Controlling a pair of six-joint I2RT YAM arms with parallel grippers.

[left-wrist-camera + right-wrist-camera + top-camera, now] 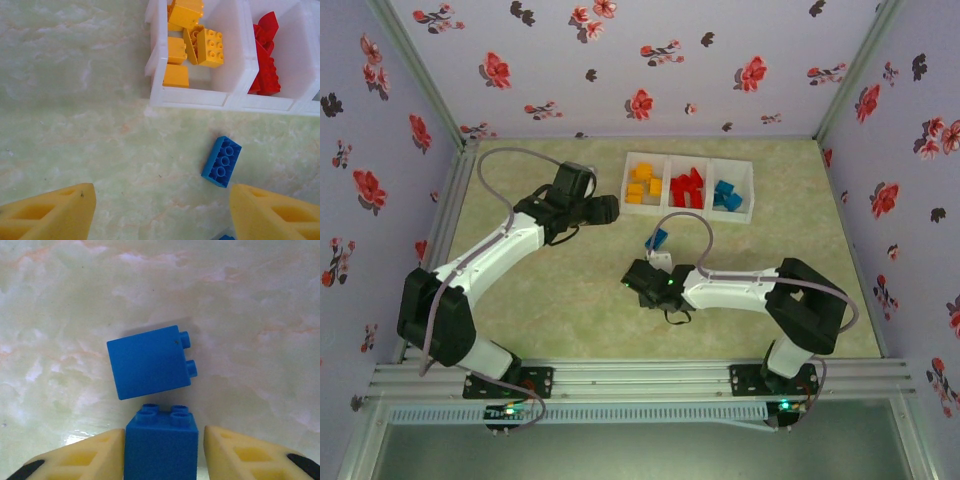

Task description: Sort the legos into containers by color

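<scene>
Three blue legos (150,362) lie on the green marbled surface (560,310), at 6 o'clock of the three-compartment tray (200,97). Your right pincer (164,432) flanks the nearest one; whether it is clamped, you cannot tell. Your left pincer (162,200) stands apart, empty. Open room lies toward 9 o'clock; floral walls (720,60) surround.

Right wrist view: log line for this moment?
right fingers: flanking blue brick, grip unclear | second blue brick: lying just beyond | left fingers: open, empty

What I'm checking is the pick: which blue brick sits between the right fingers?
The nearest brick, studs pointing ahead; another brick lies farther out, studs sideways.
</scene>
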